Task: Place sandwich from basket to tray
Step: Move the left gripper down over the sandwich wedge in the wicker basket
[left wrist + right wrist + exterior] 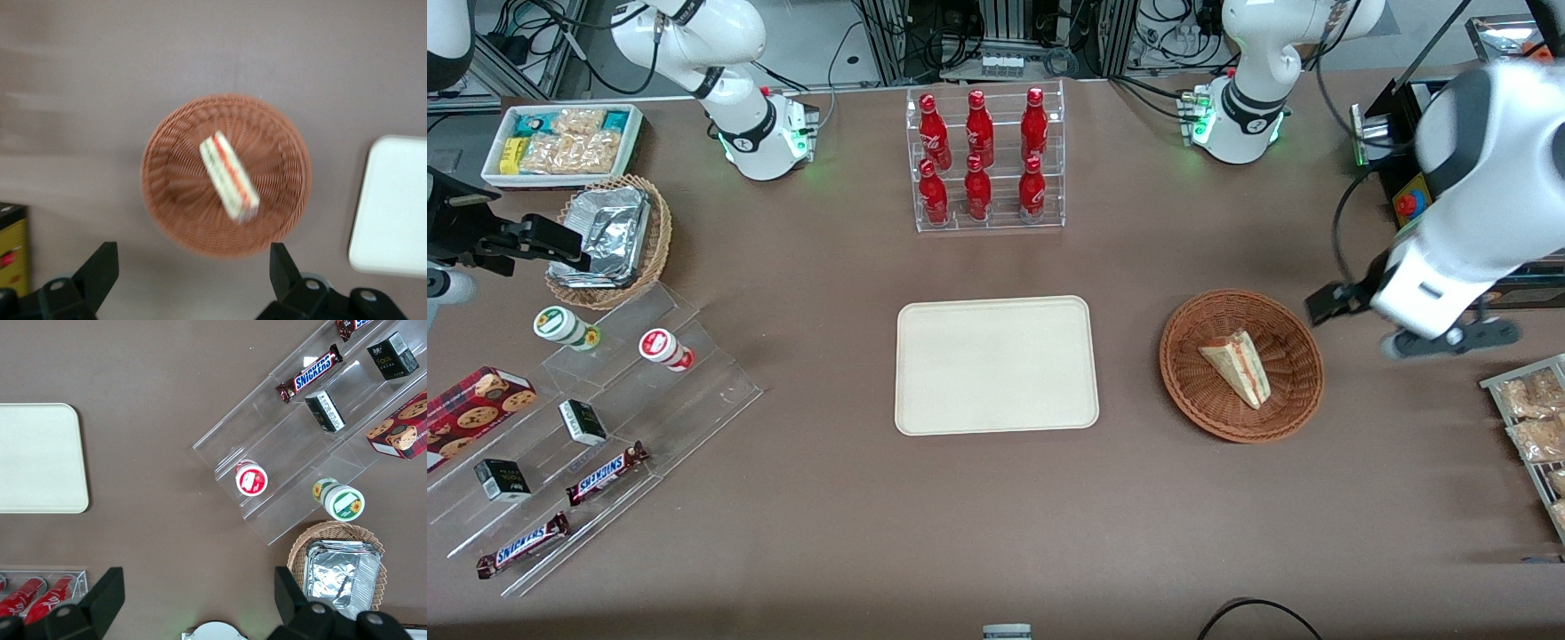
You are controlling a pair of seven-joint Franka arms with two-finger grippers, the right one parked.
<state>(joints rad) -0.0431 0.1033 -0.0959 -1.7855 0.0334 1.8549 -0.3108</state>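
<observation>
Sandwich [1238,364] lying in the round brown basket [1200,391], a little off centre, clear of the woven rim all round. Cream tray [996,365] flat on the brown worktop [996,516], beside the basket toward the parked arm's end, with a bare strip between their edges. Pincer [193,267] hanging above the worktop, just outside the basket rim toward the working arm's end, fingers [100,267] spread wide, grasping nothing. Bottle rack [985,160] farther from the front camera than the tray, well apart.
</observation>
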